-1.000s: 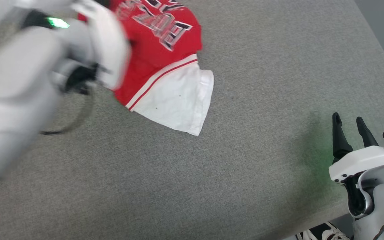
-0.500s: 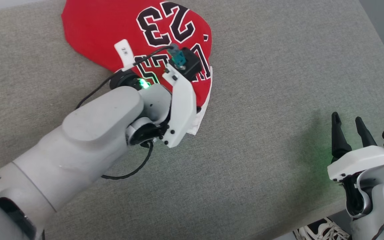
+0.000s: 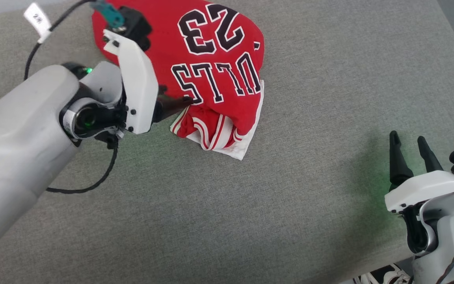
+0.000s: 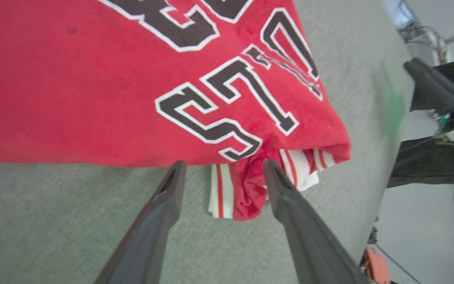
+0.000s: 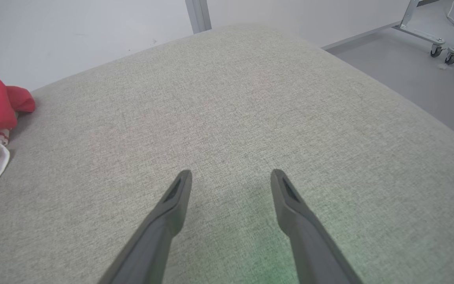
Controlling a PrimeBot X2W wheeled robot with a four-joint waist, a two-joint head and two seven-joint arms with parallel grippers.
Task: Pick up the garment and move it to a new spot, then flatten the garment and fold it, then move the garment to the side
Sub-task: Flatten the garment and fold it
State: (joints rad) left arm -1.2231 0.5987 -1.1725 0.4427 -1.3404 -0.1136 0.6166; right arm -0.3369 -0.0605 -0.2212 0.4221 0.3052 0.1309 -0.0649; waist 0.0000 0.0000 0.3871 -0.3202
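- Garment: a red shirt lying bunched on the grey desk, near the far edge and left of the middle. Its lettered panel faces up. Striped trim and a white sleeve spill out from under the side nearest the robot.
- Left hand: jaws spread wide and holding nothing. The fingertips are at the near-left edge of the garment, and the striped trim lies between the two fingers. Whether either finger touches cloth cannot be told.
- Right hand: jaws wide and empty, above bare desk by the near right edge, well apart from the garment.
- Handling, as judged: the cloth looks light, soft and limp. It would probably sag and fold on itself when lifted, and drag rather than slide on the woven desk cover. It is not fragile.
- Where to grip, as judged: the thicker striped trim or a free hem corner should give the firmest pinch. A bite into the heaped middle risks catching several layers at once. Flattening likely calls for both hands at opposite corners.
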